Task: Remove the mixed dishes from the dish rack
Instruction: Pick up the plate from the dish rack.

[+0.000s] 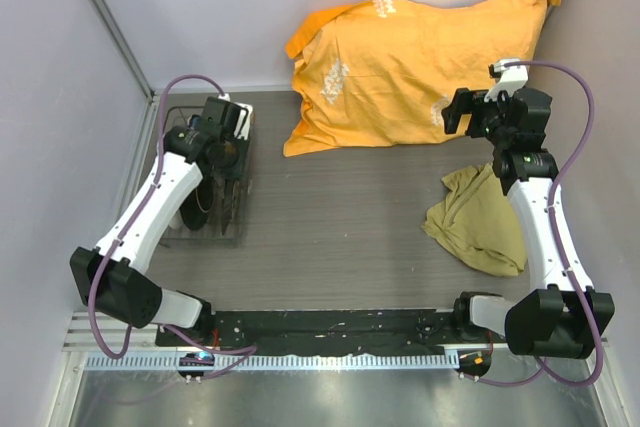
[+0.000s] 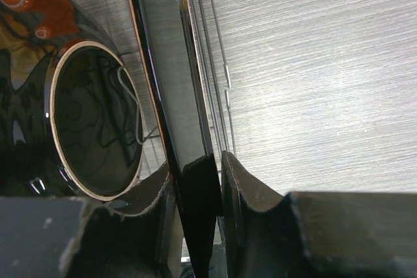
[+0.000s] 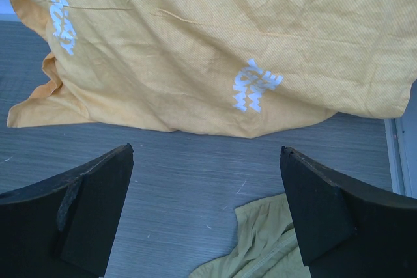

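In the top view the large cloth (image 1: 420, 67) at upper middle is bright orange with white prints, the crumpled cloth (image 1: 478, 219) at right olive green, the table (image 1: 340, 217) grey wood-grain. Close up, the plate (image 2: 166, 63) is glossy black, the mug (image 2: 32, 24) orange-brown with dark swirls.

**Where the Cameras Are Looking**

The top external camera is looking down from behind the arm bases, taking in the whole table (image 1: 350, 217). The left wrist camera is peering past its fingers (image 2: 260, 213), very close to a dark-edged plate (image 2: 172, 83) in the dish rack (image 1: 235, 217). The right wrist camera is facing down, fairly near, onto orange cloth (image 3: 195, 43) and olive cloth (image 3: 260, 239), both also showing overhead.
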Available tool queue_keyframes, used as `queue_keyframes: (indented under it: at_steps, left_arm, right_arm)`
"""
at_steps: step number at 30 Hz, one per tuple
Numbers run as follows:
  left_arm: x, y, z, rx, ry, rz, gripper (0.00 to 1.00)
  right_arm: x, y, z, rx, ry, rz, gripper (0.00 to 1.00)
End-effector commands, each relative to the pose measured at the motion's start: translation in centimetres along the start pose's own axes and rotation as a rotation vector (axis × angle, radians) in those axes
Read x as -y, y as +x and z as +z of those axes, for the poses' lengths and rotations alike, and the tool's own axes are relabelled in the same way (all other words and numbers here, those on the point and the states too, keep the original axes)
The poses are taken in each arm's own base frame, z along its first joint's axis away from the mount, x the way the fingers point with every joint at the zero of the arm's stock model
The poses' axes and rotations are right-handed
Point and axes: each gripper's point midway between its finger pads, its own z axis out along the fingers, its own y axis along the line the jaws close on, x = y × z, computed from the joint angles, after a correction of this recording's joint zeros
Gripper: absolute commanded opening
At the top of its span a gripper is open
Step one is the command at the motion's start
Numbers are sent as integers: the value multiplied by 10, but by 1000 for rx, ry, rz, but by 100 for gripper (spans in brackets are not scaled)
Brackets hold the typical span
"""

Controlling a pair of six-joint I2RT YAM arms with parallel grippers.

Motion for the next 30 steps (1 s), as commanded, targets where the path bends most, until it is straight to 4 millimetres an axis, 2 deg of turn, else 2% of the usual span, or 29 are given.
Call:
queue_keyframes:
  at_steps: [1, 5, 11, 22, 30]
  left_arm:
    - [-8, -44, -44, 217, 2, 4, 0]
    - [-12, -49, -51, 245, -5, -28, 0]
    - [-16, -50, -50, 256, -13, -66, 0]
    - [-15, -77, -69, 389, 11, -147, 0]
    - [-11, -79, -77, 417, 54, -206, 0]
  right_arm:
    - [1, -12, 1, 42, -7, -23, 100]
    - [1, -10, 2, 37, -10, -23, 100]
    - [0, -9, 3, 34, -12, -24, 100]
    - [2, -5, 6, 23, -10, -26, 100]
    - [5, -3, 8, 16, 2, -27, 100]
